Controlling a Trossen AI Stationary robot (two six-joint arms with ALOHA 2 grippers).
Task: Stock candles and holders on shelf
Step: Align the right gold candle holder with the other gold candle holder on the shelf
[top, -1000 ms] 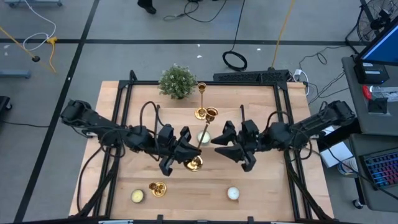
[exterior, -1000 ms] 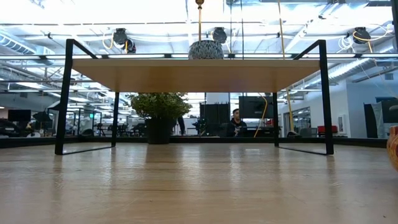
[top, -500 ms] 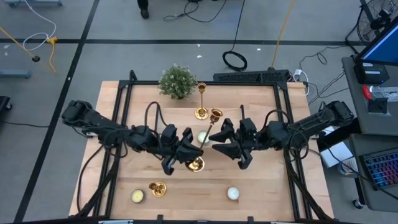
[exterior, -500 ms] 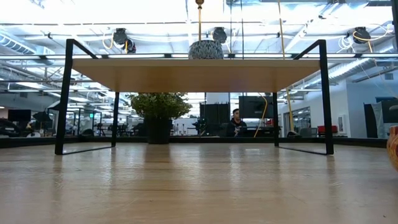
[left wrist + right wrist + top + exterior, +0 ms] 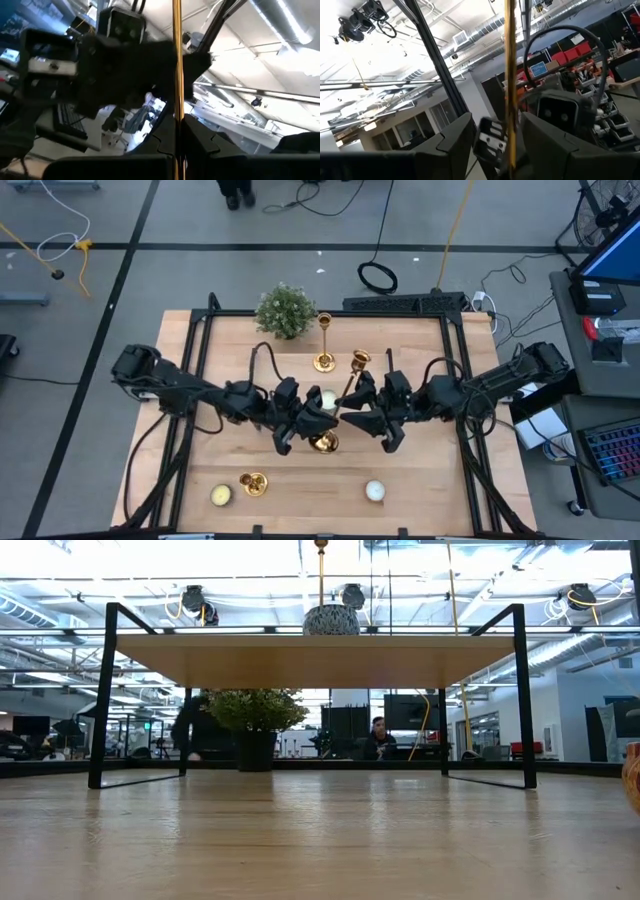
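**Two grippers meet at one gold holder over the shelf**

Two arms reach inward above the shelf (image 5: 400,370). The left gripper (image 5: 312,423) is clamped on a tilted holder (image 5: 337,411); the right gripper (image 5: 356,409) straddles its stem, fingers part-spread. A pale candle (image 5: 327,400) sits between them. Behind stands another holder (image 5: 324,340), beside the plant (image 5: 285,310). Off the shelf's front: a third holder (image 5: 253,482), two candles (image 5: 221,495).
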